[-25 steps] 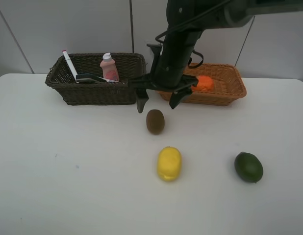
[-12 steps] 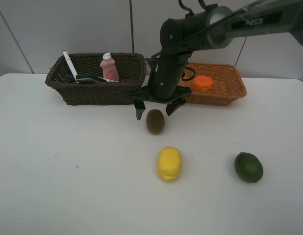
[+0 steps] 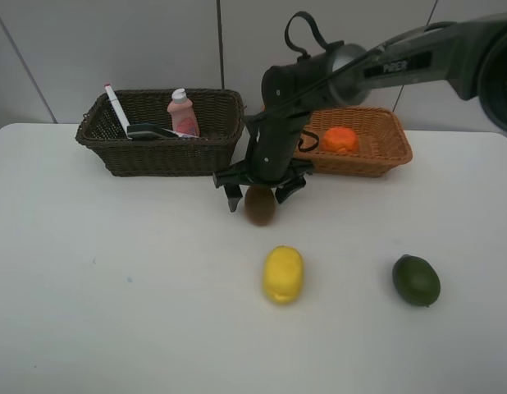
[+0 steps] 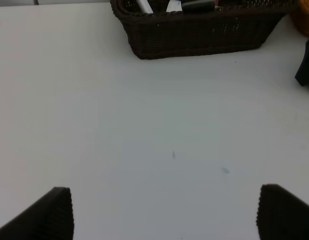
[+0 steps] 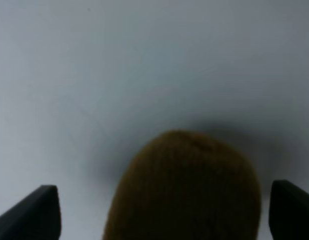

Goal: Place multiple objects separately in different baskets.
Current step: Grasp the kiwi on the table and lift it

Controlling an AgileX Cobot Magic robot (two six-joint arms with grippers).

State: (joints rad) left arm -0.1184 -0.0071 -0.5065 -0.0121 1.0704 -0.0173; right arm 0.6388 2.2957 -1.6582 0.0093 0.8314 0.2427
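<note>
— Where did we find the kiwi [image 3: 259,205] against the right jaws?

— Between them. From the high camera we saw it lying on the table [image 3: 106,287], just in front of the gap between the two baskets. The arm reached down over it, with one of the fingers [image 3: 233,198] on each side. In the right wrist view the kiwi [image 5: 187,190] sat in the middle, with the two dark fingertips [image 5: 42,212] well out to either side.

— Did they touch it?

— We saw a gap on both sides. The right jaws stood spread wide and gripped nothing.

— And the left jaws?

— Wide apart too, over the table and some way from the dark basket [image 4: 194,35], with nothing between them.

— The other fruit?

— The orange [image 3: 341,139] lay in the light basket [image 3: 385,166]. The lemon [image 3: 283,273] and the lime [image 3: 416,280] lay on the table, apart from both jaws.
</note>
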